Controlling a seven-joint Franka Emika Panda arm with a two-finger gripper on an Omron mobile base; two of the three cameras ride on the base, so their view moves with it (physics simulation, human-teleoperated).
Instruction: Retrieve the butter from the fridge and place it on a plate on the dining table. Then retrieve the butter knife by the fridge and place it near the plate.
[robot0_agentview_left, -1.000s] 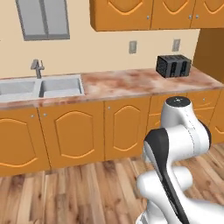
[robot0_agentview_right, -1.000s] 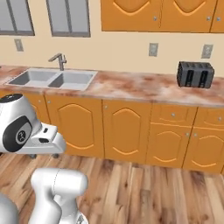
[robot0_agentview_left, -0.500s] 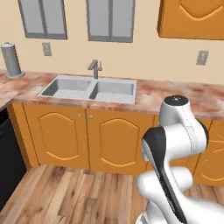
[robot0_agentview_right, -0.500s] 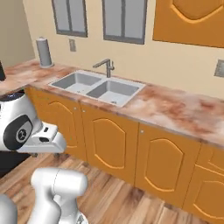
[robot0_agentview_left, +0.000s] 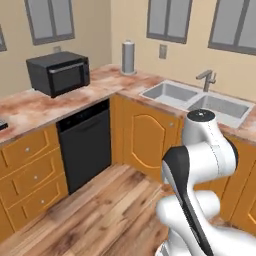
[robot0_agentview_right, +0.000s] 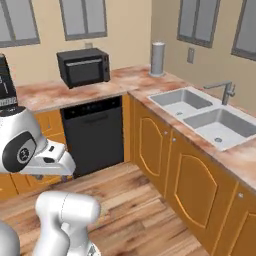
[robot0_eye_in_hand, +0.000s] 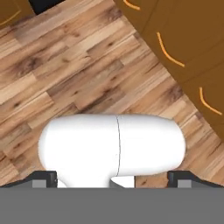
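Observation:
The butter, the fridge, the plate, the dining table and the butter knife are all out of view. My gripper (robot0_eye_in_hand: 112, 179) points down at the wooden floor (robot0_eye_in_hand: 70, 65), and its two dark fingertips (robot0_eye_in_hand: 43, 178) stand far apart at the bottom of the hand view. It is open and holds nothing. My arm is folded close over the base in both base views.
An L-shaped marbled counter (robot0_agentview_left: 30, 107) wraps the corner. It carries a black microwave (robot0_agentview_left: 59, 73) and a grey cylinder (robot0_agentview_left: 128, 57). A double sink (robot0_agentview_left: 200, 100) lies to the right, and a black dishwasher (robot0_agentview_left: 85, 145) sits under the counter. Orange cabinet doors (robot0_eye_in_hand: 183, 48) run beside open floor (robot0_agentview_left: 100, 205).
The whole picture has swept sideways as the base turned left. The toaster counter left the view, the sink slid right, and the microwave and dishwasher came in. The arm keeps its pose.

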